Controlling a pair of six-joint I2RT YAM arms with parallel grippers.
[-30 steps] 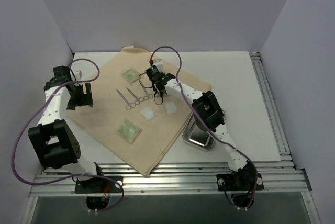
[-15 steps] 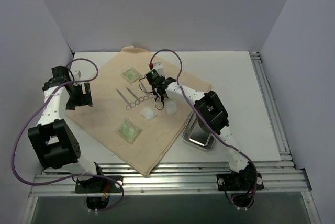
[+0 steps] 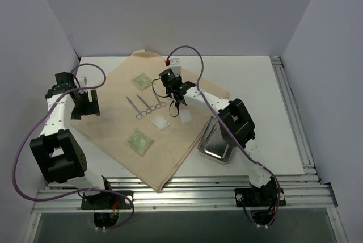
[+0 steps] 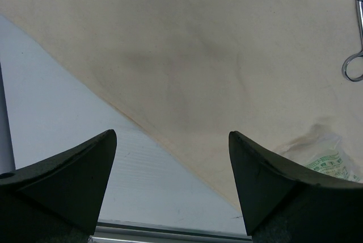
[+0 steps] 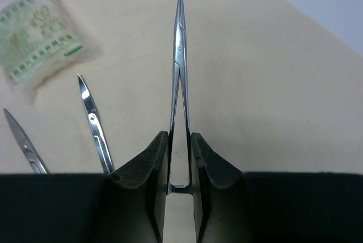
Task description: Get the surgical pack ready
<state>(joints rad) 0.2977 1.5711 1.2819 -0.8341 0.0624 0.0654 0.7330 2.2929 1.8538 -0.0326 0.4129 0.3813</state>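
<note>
The tan cloth (image 3: pixel 170 146) of the surgical pack lies spread flat across the table. On it lie two green packets (image 3: pixel 140 80) (image 3: pixel 139 141), two white gauze pads (image 3: pixel 161 122) (image 3: pixel 185 118) and three steel scissor-like tools side by side. My right gripper (image 5: pixel 180 141) is shut on the shanks of a pair of forceps (image 5: pixel 179 44), whose tips point away, low over the cloth (image 5: pixel 272 84). The steel tray (image 3: pixel 214 145) sits off the cloth's right edge, partly under my right arm. My left gripper (image 4: pixel 170 141) hangs open over the cloth's left edge (image 4: pixel 198 55), holding nothing.
Grey walls close in the table on three sides. A rail frame (image 3: pixel 295 112) runs along the right and near edges. In the right wrist view a green packet (image 5: pixel 37 33) and the tips of two of the three lying tools (image 5: pixel 93 121) are to the left of the held pair.
My right arm has swung its elbow to the right and the wrist has turned a little, still holding the forceps. The left arm has not moved.
</note>
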